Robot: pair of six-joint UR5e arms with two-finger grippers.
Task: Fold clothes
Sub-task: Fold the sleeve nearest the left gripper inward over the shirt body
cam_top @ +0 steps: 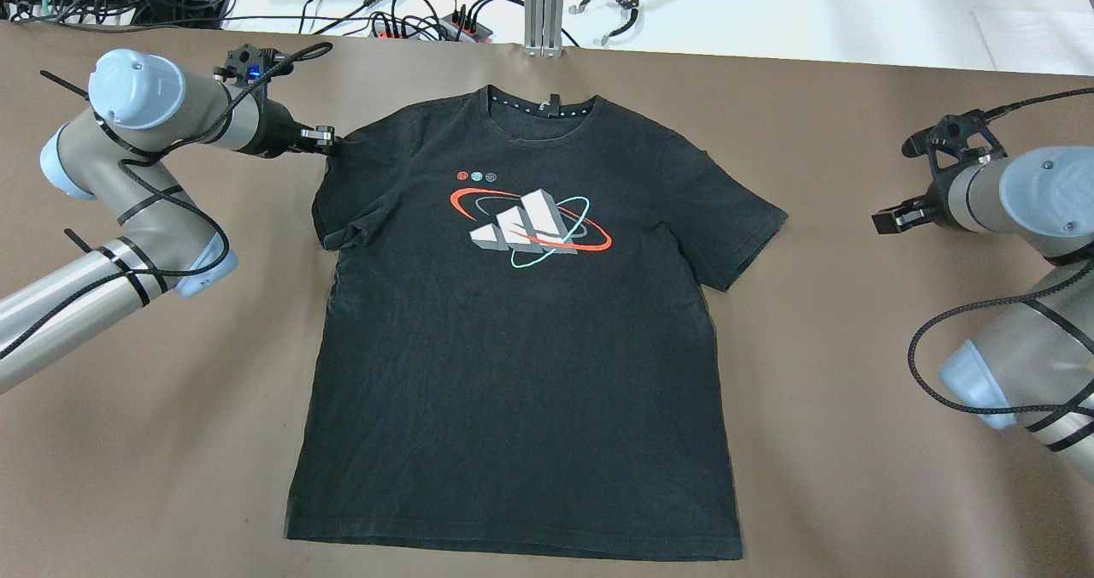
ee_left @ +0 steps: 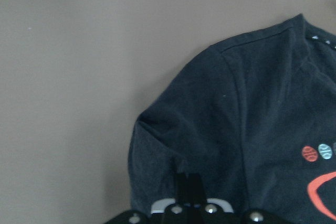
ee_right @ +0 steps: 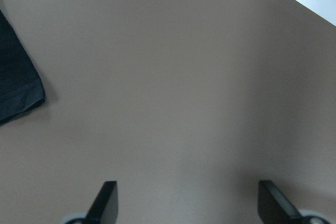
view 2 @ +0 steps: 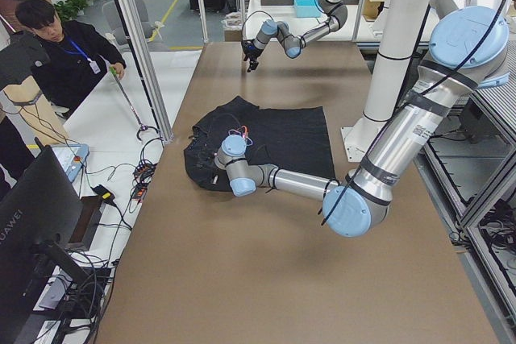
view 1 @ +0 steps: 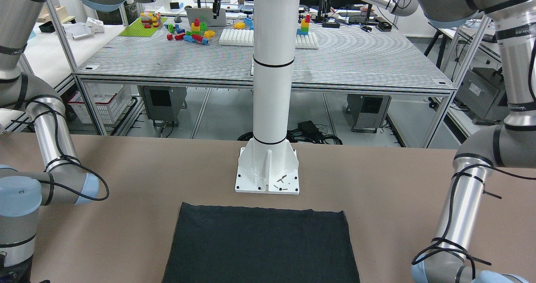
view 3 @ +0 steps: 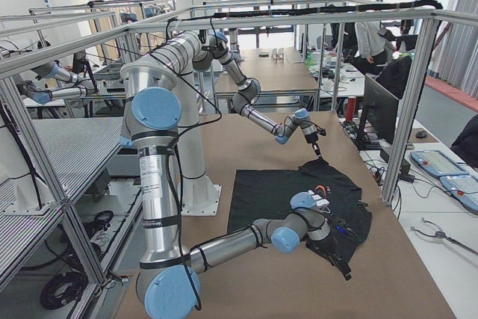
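The clothes are one black T-shirt (cam_top: 530,347) with a red, white and teal print on the chest. It lies flat and face up on the brown table, collar at the far edge. Its hem shows in the front-facing view (view 1: 259,245). The sleeve on the left is bunched and folded inward. My left gripper (cam_top: 327,140) is at that shoulder, shut on the sleeve fabric (ee_left: 157,145), which wrinkles around the fingers (ee_left: 189,187). My right gripper (cam_top: 889,219) is open and empty over bare table, right of the other sleeve (ee_right: 13,87), with both fingers (ee_right: 107,198) wide apart.
The white pole's base plate (view 1: 268,170) stands at the robot's side of the table, near the hem. An aluminium post (cam_top: 544,5), cables and a grabber tool (cam_top: 615,1) lie beyond the far edge. An operator (view 2: 64,54) stands past that edge.
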